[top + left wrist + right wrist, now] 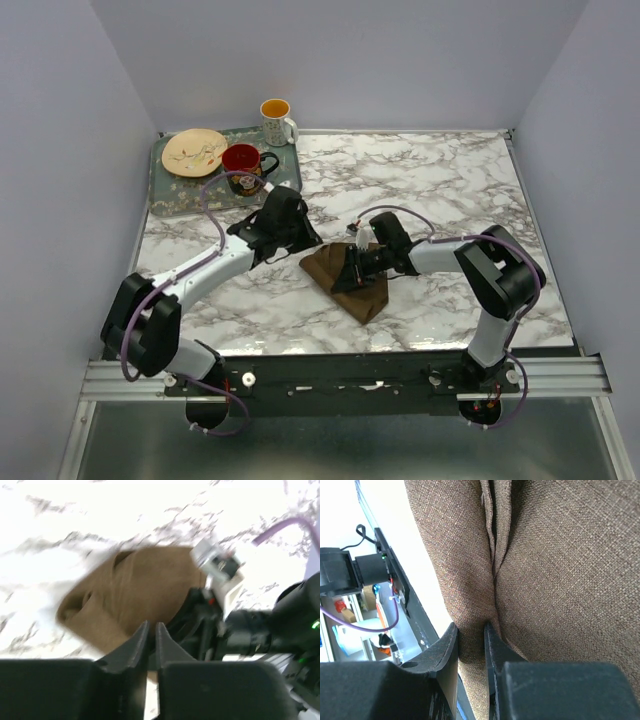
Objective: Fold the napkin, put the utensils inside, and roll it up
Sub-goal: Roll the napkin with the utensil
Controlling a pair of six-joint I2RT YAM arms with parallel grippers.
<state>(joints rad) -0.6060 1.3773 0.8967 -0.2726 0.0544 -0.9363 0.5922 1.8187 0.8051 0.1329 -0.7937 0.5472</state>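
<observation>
Folding step in hand. Dark brown cloth napkin [372, 298] lies bunched on the white marble bench [450, 180], between both hands. Right hand [470, 630] pinches a fabric ridge. Left hand [151, 626] is nearly closed at the cloth just ahead; its grip is unclear. Spoon not visible. Next, probably: lift both edges evenly.

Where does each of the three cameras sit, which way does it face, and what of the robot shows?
Top external: fixed above and behind the bases, looking down at the marble table; left arm and right arm show, meeting at the napkin.
Left wrist: on the left arm, facing down past the left gripper at the napkin; the right arm shows beyond.
Right wrist: on the right arm, close against the cloth; the right gripper pinches a fold.
Shared: all three see the napkin.
</observation>
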